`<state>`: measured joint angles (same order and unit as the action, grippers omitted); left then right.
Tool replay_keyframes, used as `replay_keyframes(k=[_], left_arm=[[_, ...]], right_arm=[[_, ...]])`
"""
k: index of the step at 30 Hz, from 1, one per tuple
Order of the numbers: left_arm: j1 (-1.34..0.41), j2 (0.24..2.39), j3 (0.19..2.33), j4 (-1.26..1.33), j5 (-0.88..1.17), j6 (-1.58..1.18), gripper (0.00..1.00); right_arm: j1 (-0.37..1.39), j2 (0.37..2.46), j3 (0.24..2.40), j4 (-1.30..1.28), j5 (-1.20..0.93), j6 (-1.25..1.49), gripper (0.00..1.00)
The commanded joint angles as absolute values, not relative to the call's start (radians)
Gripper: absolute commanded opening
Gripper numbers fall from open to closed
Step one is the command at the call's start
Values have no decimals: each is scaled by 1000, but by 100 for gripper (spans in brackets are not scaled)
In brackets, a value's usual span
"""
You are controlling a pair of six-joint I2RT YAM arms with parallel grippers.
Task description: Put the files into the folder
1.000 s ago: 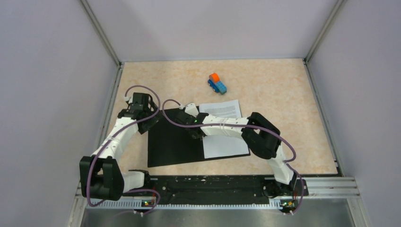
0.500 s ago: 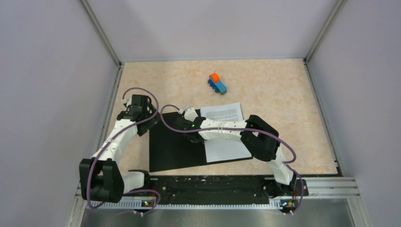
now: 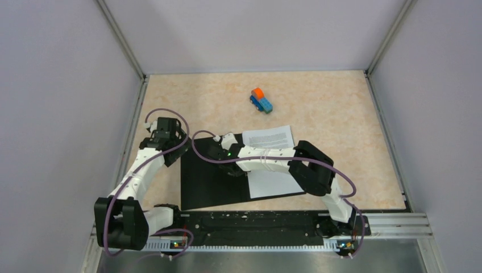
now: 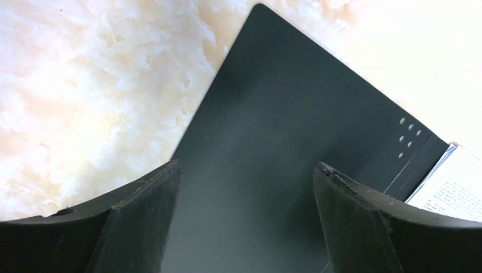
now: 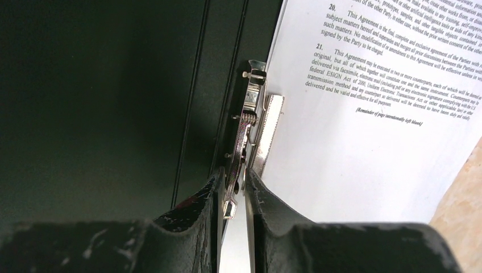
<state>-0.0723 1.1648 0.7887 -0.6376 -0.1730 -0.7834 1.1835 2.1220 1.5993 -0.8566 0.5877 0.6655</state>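
The folder (image 3: 207,187) lies open on the table, black inside up. The files (image 3: 273,183), white printed sheets, rest on its right half under the metal clip (image 5: 250,131) by the spine. My right gripper (image 3: 230,169) reaches left across the sheets. In the right wrist view the right gripper (image 5: 232,177) is shut on the clip's lever, next to the files (image 5: 352,142). My left gripper (image 3: 169,152) hovers over the folder's far left corner. In the left wrist view the left gripper (image 4: 247,165) stands open with only the black cover (image 4: 284,114) between its fingers.
A small blue-and-orange toy truck (image 3: 261,100) sits farther back on the beige tabletop. Grey walls close in the left, right and far sides. A black rail (image 3: 256,224) with the arm bases runs along the near edge.
The right gripper has shifted nearer with the clip, and folder and sheets have turned slightly. The left gripper has moved a little nearer. Both grips look unchanged.
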Motion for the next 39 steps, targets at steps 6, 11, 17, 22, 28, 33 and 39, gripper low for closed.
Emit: replay_keyframes(k=[6,11,17,22,28,33,39], left_arm=[[-64,1111,758,-619,-176,-791,90],[-61,1098,742,-610,-168,-786,90],[-54,1100,732,-600,-155,-761,89],[-51,1103,726,-568,-122,-720,88],[-49,1142,726,-511,13,-660,86],[-48,1180,713,-474,132,-617,88],[-46,1161,646,-381,268,-633,92]], right_arm=[[1205,2107,1593,-854,571,711,19],[1180,2117,1568,-808,559,704,19],[1136,2088,1496,-727,492,688,10],[1135,2065,1440,-719,464,688,0],[1084,1930,1363,-688,458,671,0],[1008,1800,1317,-654,425,627,0],[951,1717,1280,-629,369,598,0]])
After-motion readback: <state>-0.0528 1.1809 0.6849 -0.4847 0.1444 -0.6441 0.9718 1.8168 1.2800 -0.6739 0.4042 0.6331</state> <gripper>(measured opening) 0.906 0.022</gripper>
